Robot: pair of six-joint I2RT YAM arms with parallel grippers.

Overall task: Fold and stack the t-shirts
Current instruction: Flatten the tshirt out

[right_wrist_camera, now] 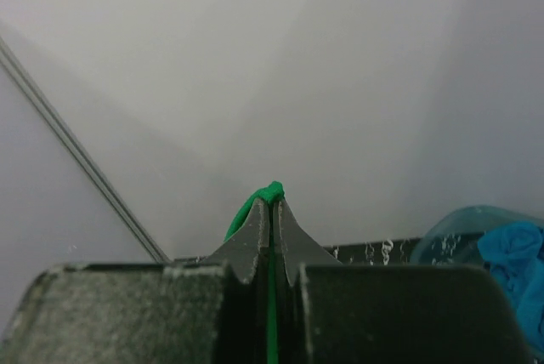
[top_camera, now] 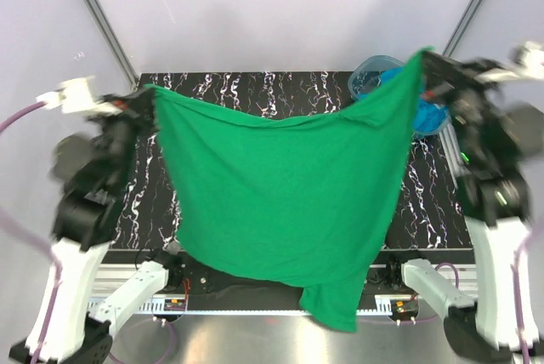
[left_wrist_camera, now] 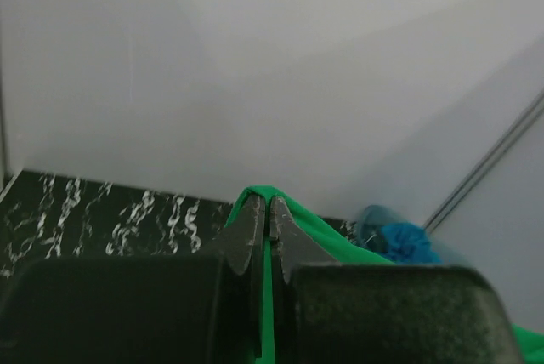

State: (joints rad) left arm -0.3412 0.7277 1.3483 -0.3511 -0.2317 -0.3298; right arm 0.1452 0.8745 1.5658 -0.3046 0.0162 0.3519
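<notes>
As left fingers (left_wrist_camera: 246,232) and right fingers (right_wrist_camera: 291,232) pinch shut on its upper corners, green t-shirt (top_camera: 280,202) hangs limp over counter (top_camera: 221,88): soft, light, probably best held by edges.

The top view looks down from above and behind the arm bases, taking in the whole counter (top_camera: 212,88), with the tub (top_camera: 374,68) at its far right corner. The left wrist view sits close behind the left fingers (left_wrist_camera: 246,232) and faces across the counter toward the tub, which shows far off at its right. The right wrist view, equally close behind the right fingers (right_wrist_camera: 255,236), seems tilted up at the back wall (right_wrist_camera: 297,58), with the tub at its lower right. All three share the tub and the green t-shirt (top_camera: 280,202).
</notes>
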